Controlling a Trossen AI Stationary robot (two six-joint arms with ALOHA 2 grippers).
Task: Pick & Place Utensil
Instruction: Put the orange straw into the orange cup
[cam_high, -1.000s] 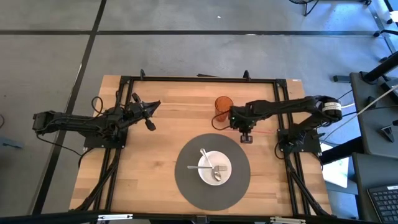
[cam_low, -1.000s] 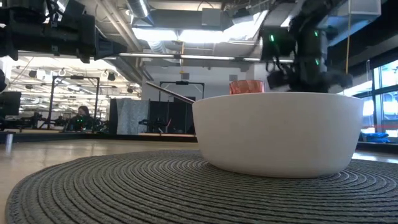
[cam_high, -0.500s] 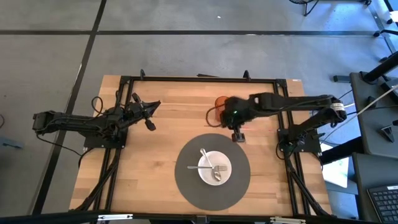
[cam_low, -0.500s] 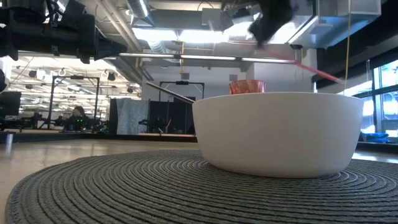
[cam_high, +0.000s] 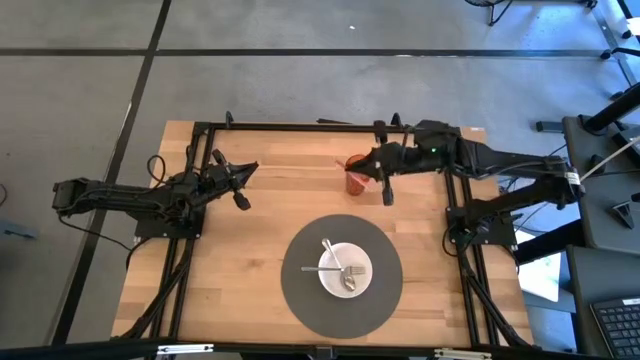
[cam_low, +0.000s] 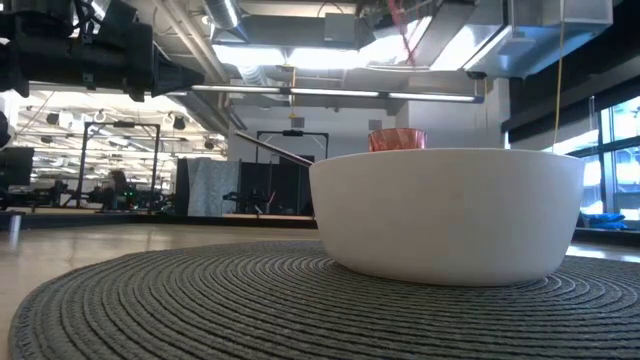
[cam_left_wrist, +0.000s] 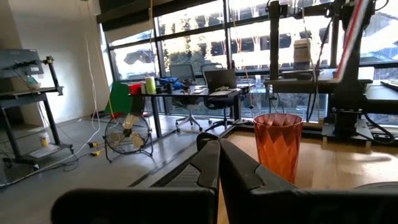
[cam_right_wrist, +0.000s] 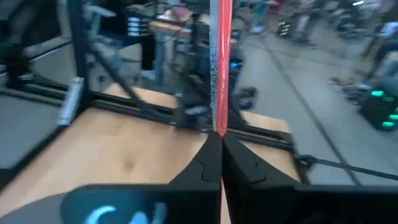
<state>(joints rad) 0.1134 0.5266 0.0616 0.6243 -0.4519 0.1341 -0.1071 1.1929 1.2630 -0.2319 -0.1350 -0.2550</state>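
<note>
My right gripper (cam_high: 374, 168) hovers high beside the orange ribbed cup (cam_high: 357, 180), which stands on the wood near the table's far edge. It is shut on a thin red stick-like utensil (cam_right_wrist: 221, 56). The left wrist view shows the cup (cam_left_wrist: 278, 149) and the red utensil (cam_left_wrist: 356, 28) above and beside it. A white bowl (cam_high: 345, 270) with a fork and a spoon inside sits on a dark round woven mat (cam_high: 305, 295); the low view shows the bowl (cam_low: 447, 215) close up. My left gripper (cam_left_wrist: 219, 152) is shut and waits over the table's left part. My right gripper pinches the red utensil between its two fingers (cam_right_wrist: 202, 165) at their tips. The utensil (cam_right_wrist: 220, 118) runs across the fingers and sticks out far beyond them. It is lifted clear of the table, and its free end points toward the cup's side.
Black frame rails (cam_high: 320, 127) run along the table's far edge and both sides. Bare wood (cam_high: 240, 260) lies left of the mat. Beyond the table the low view shows a workshop room.
My right gripper rose from beside the mat's far right edge and moved toward the far edge, next to the cup, leaving the low view upward. It turned, so the red utensil swung from pointing right to pointing toward the cup. It stayed shut on the utensil.
</note>
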